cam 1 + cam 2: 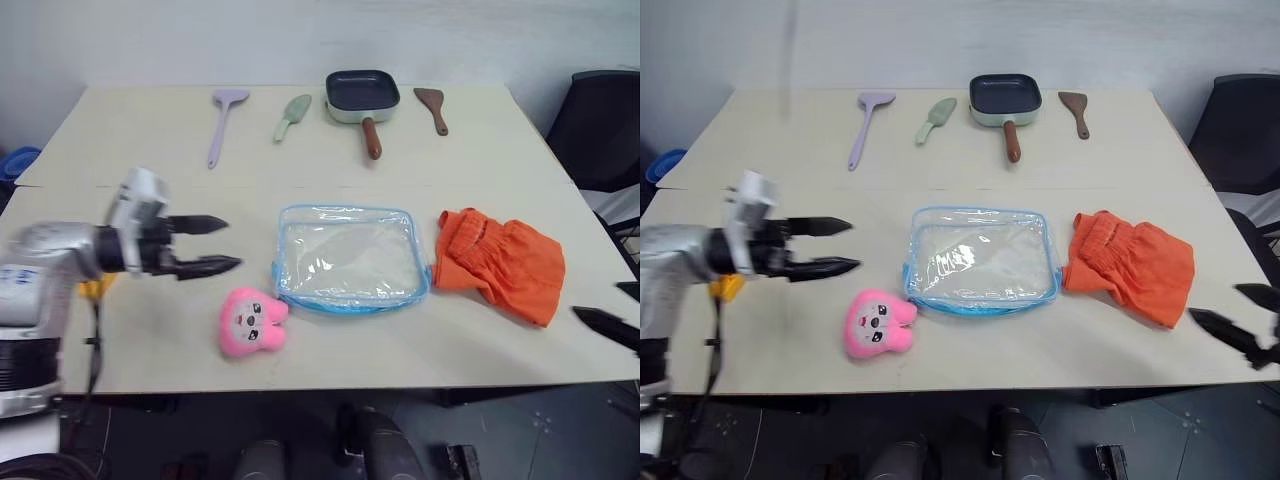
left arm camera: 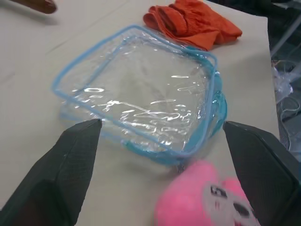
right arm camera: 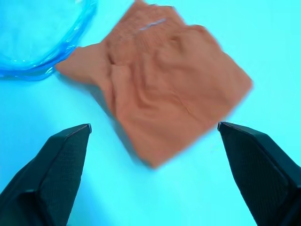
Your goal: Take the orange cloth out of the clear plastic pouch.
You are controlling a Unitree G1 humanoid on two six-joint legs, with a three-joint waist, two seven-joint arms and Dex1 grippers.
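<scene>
Both grippers, left (image 1: 208, 246) and right (image 1: 1230, 320), hang with fingers spread wide, gripping nothing. Between them on the table (image 1: 130, 130) the cloth (image 1: 502, 264) lies outside the pouch (image 1: 350, 258), touching its right edge, long axis running away rightward. Extraction looks finished; the pouch looks empty.

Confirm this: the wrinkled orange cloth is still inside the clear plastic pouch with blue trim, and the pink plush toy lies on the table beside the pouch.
Wrong on the cloth. The wrinkled orange cloth lies on the table beside the clear plastic pouch with blue trim, outside it; the pouch looks empty. The left eye view shows this. The pink plush toy does lie beside the pouch.
</scene>
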